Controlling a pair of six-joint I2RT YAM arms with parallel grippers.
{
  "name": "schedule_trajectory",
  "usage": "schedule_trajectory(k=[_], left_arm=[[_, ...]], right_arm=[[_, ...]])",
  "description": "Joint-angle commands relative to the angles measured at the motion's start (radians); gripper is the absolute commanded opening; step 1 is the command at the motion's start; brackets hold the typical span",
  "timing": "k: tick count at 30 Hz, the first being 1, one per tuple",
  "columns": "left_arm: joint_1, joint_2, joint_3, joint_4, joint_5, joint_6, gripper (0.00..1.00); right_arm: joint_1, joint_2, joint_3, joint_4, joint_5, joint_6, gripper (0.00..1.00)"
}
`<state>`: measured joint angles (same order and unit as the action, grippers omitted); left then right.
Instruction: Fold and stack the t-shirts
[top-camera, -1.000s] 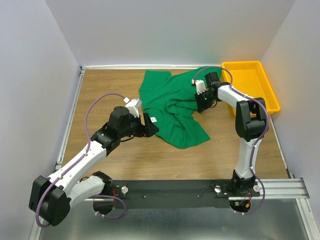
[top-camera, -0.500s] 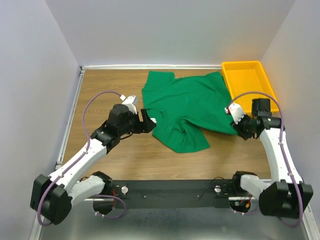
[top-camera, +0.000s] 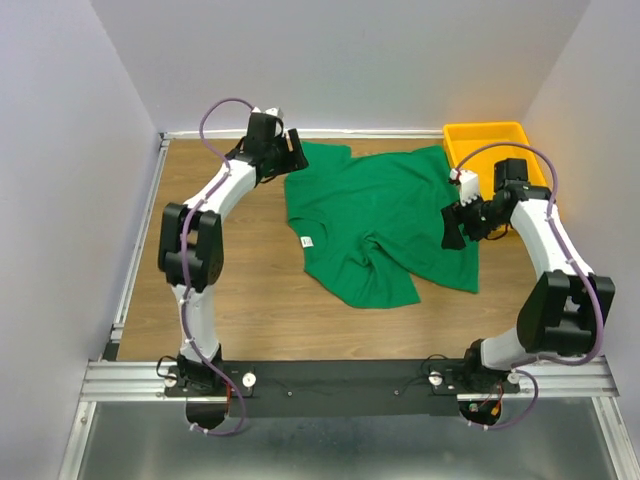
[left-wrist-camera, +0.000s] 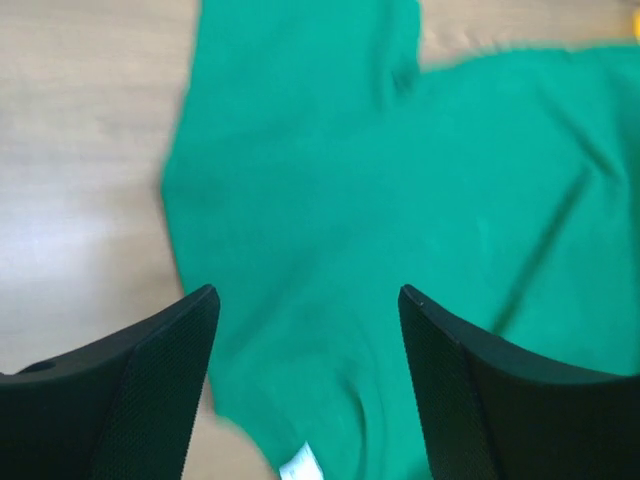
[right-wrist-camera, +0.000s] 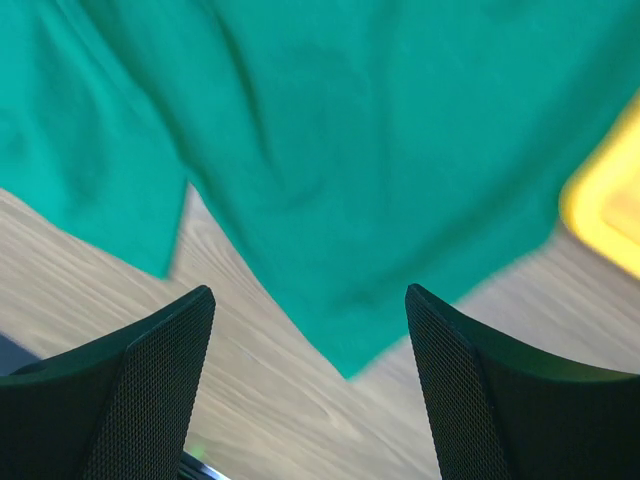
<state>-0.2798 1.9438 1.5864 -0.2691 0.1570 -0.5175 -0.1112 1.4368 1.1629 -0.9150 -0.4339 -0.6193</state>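
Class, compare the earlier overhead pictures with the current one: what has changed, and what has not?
The right gripper dragged the bunched t-shirt rightward, spreading it, then let go; it hangs open over the right edge. The left gripper swung from the shirt's left edge to its far-left sleeve, open. The yellow tray stayed put.

The left arm (top-camera: 232, 186) and right arm (top-camera: 545, 235): white links, black joints, looping purple cables (top-camera: 228, 99); black mesh-textured fingers (left-wrist-camera: 150, 390); black base rail (top-camera: 340, 385).

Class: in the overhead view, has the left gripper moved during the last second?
Yes: the left gripper moved from mid-table to the far edge, close to the back wall.
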Motion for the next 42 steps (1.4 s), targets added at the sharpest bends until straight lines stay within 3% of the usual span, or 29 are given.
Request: schedule_trajectory(k=[1, 5, 12, 19, 20, 22, 26, 28, 29, 32, 34, 35, 38, 42], left_arm=[[0.011, 0.212, 0.272, -0.229, -0.063, 0.054, 0.77], [0.017, 0.299, 0.340, -0.332, -0.096, 0.040, 0.71], [0.022, 0.254, 0.147, -0.309, -0.097, 0.025, 0.69], [0.014, 0.247, 0.018, -0.279, 0.013, 0.054, 0.34], [0.013, 0.228, 0.005, -0.279, 0.019, 0.063, 0.16], [0.022, 0.186, -0.060, -0.279, -0.020, 0.080, 0.00], [0.166, -0.004, -0.192, -0.294, -0.089, 0.143, 0.00], [0.333, -0.060, -0.212, -0.311, -0.116, 0.195, 0.00], [0.422, -0.060, -0.182, -0.330, -0.091, 0.218, 0.01], [0.468, -0.013, -0.090, -0.395, -0.042, 0.286, 0.55], [0.465, -0.014, -0.026, -0.421, 0.010, 0.295, 0.59], [0.465, -0.047, -0.020, -0.415, 0.021, 0.292, 0.66], [0.465, -0.165, -0.054, -0.351, 0.032, 0.258, 0.76], [0.467, -0.288, -0.167, -0.257, 0.000, 0.246, 0.81]], right_arm=[[0.008, 0.092, 0.066, 0.025, -0.192, 0.130, 0.84], [0.013, 0.102, 0.061, 0.062, -0.209, 0.177, 0.84], [0.013, 0.100, 0.027, 0.091, -0.203, 0.207, 0.84], [0.015, 0.117, 0.040, 0.114, -0.220, 0.234, 0.84], [0.016, 0.117, 0.043, 0.114, -0.221, 0.234, 0.85], [0.018, 0.117, 0.055, 0.116, -0.223, 0.236, 0.84], [0.027, 0.117, 0.069, 0.116, -0.220, 0.234, 0.84], [0.047, 0.126, 0.070, 0.122, -0.215, 0.233, 0.84], [0.062, 0.129, 0.070, 0.123, -0.204, 0.227, 0.84], [0.176, 0.148, 0.067, 0.122, -0.198, 0.195, 0.84], [0.281, 0.146, 0.055, 0.102, -0.186, 0.113, 0.85], [0.394, 0.142, 0.044, 0.102, -0.178, 0.086, 0.85], [0.574, 0.122, 0.001, 0.167, -0.135, 0.036, 0.85], [0.619, 0.177, 0.044, 0.313, -0.010, 0.131, 0.85]])
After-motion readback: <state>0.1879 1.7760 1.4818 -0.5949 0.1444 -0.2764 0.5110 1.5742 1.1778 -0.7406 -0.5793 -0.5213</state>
